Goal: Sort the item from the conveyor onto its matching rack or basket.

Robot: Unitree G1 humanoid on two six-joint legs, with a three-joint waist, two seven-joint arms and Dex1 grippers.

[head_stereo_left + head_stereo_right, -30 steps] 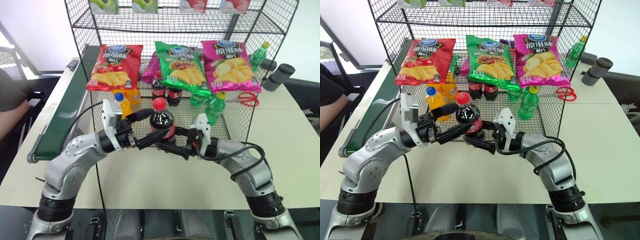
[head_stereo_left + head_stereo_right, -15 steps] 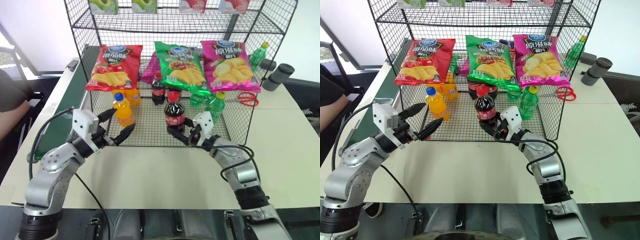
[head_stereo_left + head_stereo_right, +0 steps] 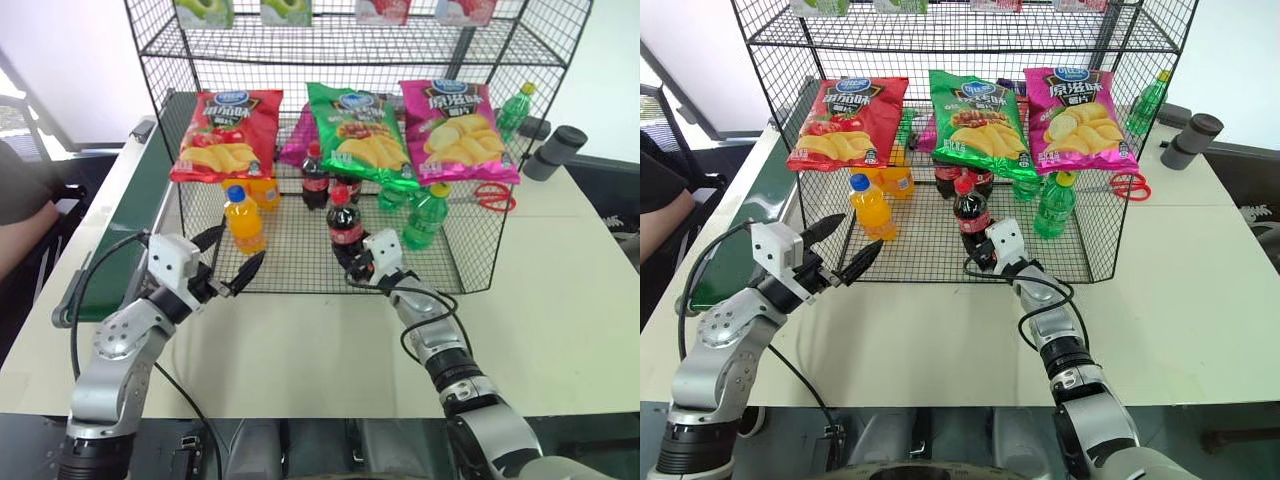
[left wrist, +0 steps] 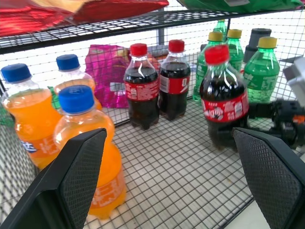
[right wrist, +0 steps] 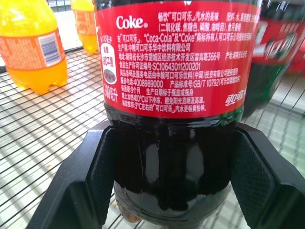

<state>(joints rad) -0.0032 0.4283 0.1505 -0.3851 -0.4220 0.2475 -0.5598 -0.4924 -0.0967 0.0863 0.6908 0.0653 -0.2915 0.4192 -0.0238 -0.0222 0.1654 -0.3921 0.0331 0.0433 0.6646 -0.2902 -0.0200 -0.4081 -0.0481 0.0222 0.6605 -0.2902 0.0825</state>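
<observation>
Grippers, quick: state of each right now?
Left gripper: open, empty, in front of the rack.
Right gripper: shut on the cola bottle, upright on the rack's bottom shelf.

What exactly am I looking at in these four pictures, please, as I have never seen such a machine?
It is a two-armed humanoid robot. Two pictures come from its head, looking down over its arms; the other two come from a camera on each wrist. It stands before a pale table with a black wire rack on it, crisp bags lying across a shelf, and a green conveyor at its left. In the rack stand orange-drink bottles, cola bottles and green bottles. The right gripper is shut on one cola bottle, upright over the rack's bottom tier. The left gripper is open and holds nothing.
</observation>
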